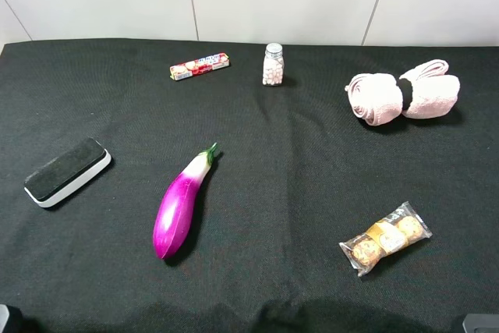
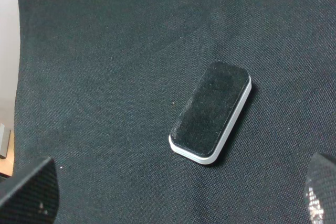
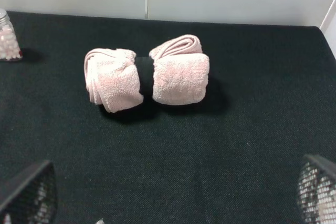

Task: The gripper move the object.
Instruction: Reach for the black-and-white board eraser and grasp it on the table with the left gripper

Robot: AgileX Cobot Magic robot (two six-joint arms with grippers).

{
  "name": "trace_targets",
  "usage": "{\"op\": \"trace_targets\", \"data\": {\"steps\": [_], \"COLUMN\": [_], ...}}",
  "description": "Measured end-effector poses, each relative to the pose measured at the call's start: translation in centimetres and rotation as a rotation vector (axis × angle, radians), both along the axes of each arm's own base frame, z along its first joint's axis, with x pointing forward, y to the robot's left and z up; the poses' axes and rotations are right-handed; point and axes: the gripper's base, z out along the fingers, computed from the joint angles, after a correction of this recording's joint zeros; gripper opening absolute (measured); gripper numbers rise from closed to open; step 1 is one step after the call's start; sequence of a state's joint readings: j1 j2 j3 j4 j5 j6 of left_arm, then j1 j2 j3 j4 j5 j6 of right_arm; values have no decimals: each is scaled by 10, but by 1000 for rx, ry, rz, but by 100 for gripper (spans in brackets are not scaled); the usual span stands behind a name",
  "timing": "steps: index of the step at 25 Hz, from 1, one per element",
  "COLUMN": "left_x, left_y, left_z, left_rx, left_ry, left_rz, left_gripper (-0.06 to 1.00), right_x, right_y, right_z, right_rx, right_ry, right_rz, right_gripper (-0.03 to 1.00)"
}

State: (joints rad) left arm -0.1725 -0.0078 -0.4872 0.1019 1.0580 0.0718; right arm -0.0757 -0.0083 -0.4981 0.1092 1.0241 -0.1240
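**Overhead and wrist views, near edge to far edge.** Nearest the robot, the left gripper [image 2: 173,195] hangs above the worktop [image 1: 296,161] with its jaws spread wide and released, nothing between them. The right gripper [image 3: 170,195] is likewise released and empty. Only the mesh-patterned fingertips [image 2: 29,192] show at the corners of each wrist view.

On the black cloth, a clear-wrapped snack packet [image 1: 386,238] lies at near right. A purple eggplant [image 1: 181,204] lies left of centre, its green stem pointing away from the robot.

The eraser block [image 1: 68,171], black felt on a white base, rests flat near the left edge, well apart from the eggplant. In the left wrist view the eraser block [image 2: 211,112] lies ahead of the open fingers, and neither finger touches it.

Farther back at right is a rolled pink towel [image 1: 404,93] cinched by a black band, directly ahead of the right gripper. Along the far edge stand a small bottle of white pellets [image 1: 273,64] and, to its left, a red-and-white candy roll [image 1: 199,65].
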Motion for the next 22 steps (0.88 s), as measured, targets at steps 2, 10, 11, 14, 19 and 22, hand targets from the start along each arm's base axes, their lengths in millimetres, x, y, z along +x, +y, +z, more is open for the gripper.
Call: {"op": "trace_targets", "data": {"steps": [2, 10, 11, 14, 19, 22], "left_x": [0, 0, 0, 0, 0, 0], "left_y": [0, 0, 0, 0, 0, 0], "left_z": [0, 0, 0, 0, 0, 0], "left_rx": [0, 0, 0, 1, 1, 1], "left_ry": [0, 0, 0, 0, 0, 0], "left_rz": [0, 0, 0, -1, -1, -1], "left_gripper": [99, 99, 99, 99, 99, 99], "right_x": [0, 0, 0, 0, 0, 0], "right_y": [0, 0, 0, 0, 0, 0], "right_z": [0, 0, 0, 0, 0, 0], "right_rx": [0, 0, 0, 0, 0, 0], "right_ry": [0, 0, 0, 0, 0, 0], "right_rz": [0, 0, 0, 0, 0, 0], "right_gripper": [69, 69, 69, 69, 69, 69]}}
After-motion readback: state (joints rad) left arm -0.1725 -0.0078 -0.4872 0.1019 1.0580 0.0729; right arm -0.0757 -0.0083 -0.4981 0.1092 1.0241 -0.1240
